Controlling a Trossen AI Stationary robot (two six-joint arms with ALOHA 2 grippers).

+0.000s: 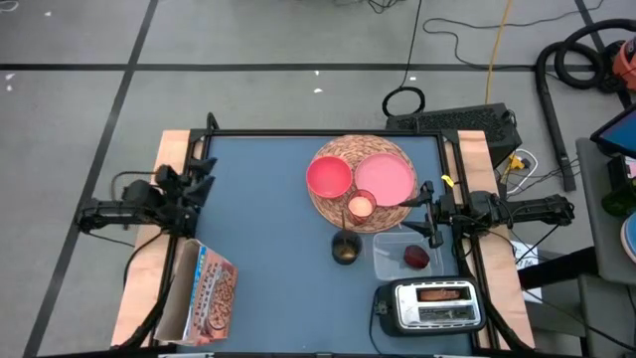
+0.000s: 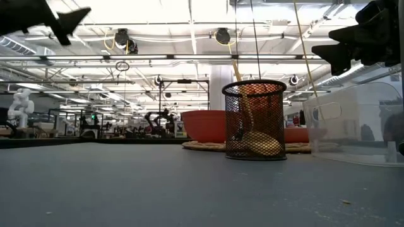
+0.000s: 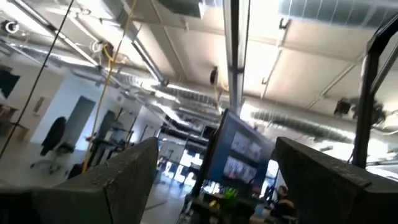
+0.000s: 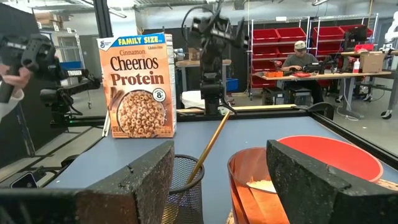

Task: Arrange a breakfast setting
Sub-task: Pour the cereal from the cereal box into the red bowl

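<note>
The round wicker mat lies at the table's far middle. The pink bowl, pink plate and small pink cup stand on it. A wooden spoon leans in a black mesh cup. The dark red fruit lies in the clear tub. The browned bread sits in the toaster. The cereal box stands at the near left. My left gripper is open and empty at the left edge, raised. My right gripper is open and empty, just right of the mat.
The silver toaster stands at the near right corner, the tub just beyond it. The mesh cup stands between the mat and the near edge. A bare stretch of blue table lies between the cereal box and the mat. People show in the room beyond.
</note>
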